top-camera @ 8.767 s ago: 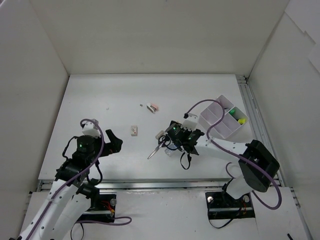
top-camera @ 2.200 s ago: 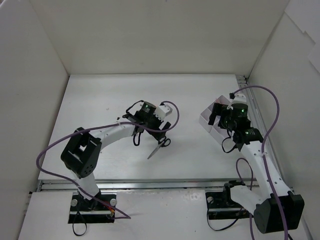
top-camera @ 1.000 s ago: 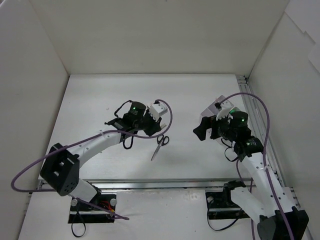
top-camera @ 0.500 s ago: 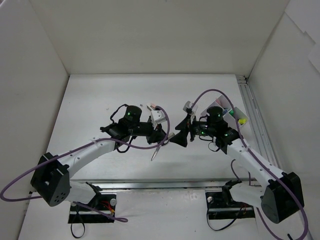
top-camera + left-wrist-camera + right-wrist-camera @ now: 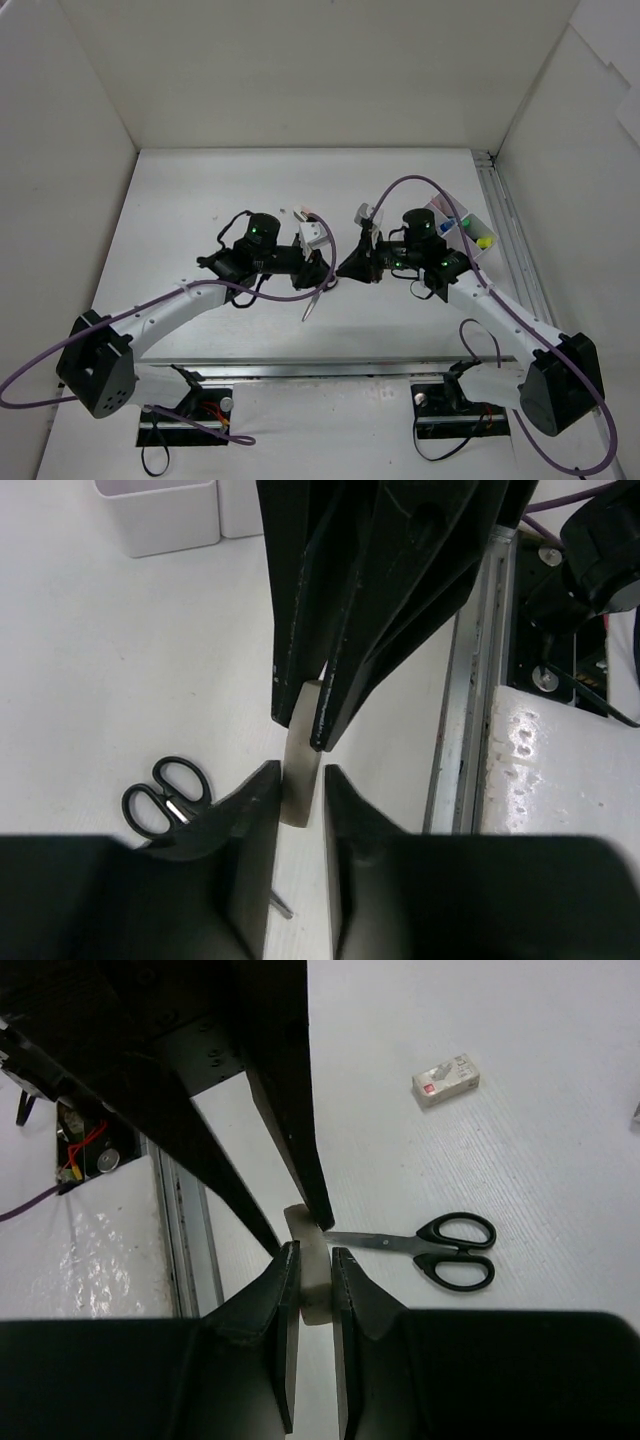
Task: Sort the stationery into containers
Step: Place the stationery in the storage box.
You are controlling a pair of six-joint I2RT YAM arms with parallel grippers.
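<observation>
Above the table's middle, both grippers meet around a beige eraser [image 5: 300, 1225]. My right gripper [image 5: 312, 1256] is shut on one end of it. My left gripper [image 5: 300, 770] stands slightly open around the other end of the eraser [image 5: 298, 785], with a thin gap beside one finger. In the top view the left gripper [image 5: 322, 278] and right gripper [image 5: 346, 270] are tip to tip, and the eraser is hidden between them. Black-handled scissors [image 5: 442, 1250] lie on the table below. The white organizer tray [image 5: 462, 252] sits at the right with a yellow highlighter [image 5: 484, 240] inside.
A second eraser [image 5: 446, 1080] with a red label lies on the table beyond the scissors. Small pink and white items [image 5: 303, 213] lie further back. The scissors' blade [image 5: 308, 308] points toward the metal rail [image 5: 330, 368] at the near edge. White walls enclose the table.
My right arm swung left from the tray to meet the left gripper and shut on the eraser. The left jaws, shut on it before, have loosened.
</observation>
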